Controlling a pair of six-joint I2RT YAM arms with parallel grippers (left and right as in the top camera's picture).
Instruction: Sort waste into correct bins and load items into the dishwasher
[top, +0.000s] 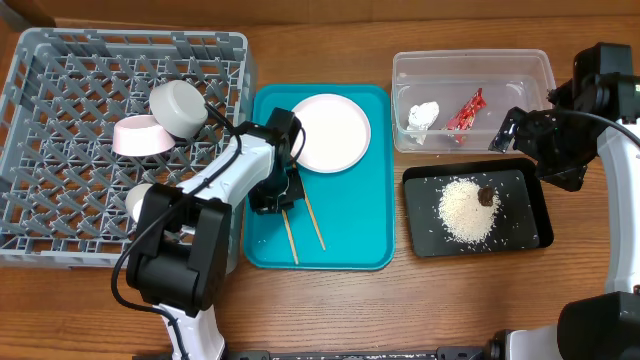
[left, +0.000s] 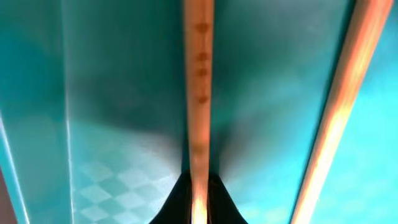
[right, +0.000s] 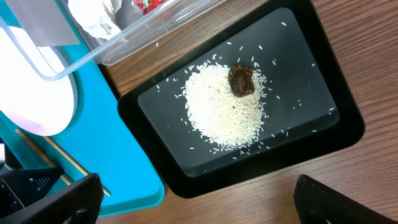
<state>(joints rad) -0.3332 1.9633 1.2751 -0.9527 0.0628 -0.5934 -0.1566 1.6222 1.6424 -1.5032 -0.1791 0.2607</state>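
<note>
Overhead, I see the rack (top: 60, 215) at the left of the bench (top: 450, 310). It holds a pink bowl (top: 138, 136), a white bowl (top: 180, 108) tipped on its side and a white cup (top: 140, 198). Beside it, the teal tray (top: 360, 240) carries the round white plate (top: 332, 132) and two thin wooden sticks. My left gripper (top: 274, 200) sits low on the upper end of one chopstick (top: 291, 238), with the second chopstick (top: 315, 222) just beside it. The clear tub (top: 520, 70) holds a crumpled tissue (top: 423, 115) and a shiny red wrapper (top: 465, 111). The black tray (top: 425, 235) holds a heap of rice (top: 466, 210) with a brown scrap (top: 485, 195) on it. My right gripper (top: 508, 133) hangs by the tub's near edge.

On the left wrist view, the gripper is narrow. Its dark fingertips (left: 174, 208) pinch the pale chopstick, which has small brown marks, over the teal.

On the right wrist view, the fingers are spread wide and hold nothing. Loose grains lie scattered around the heap.
</note>
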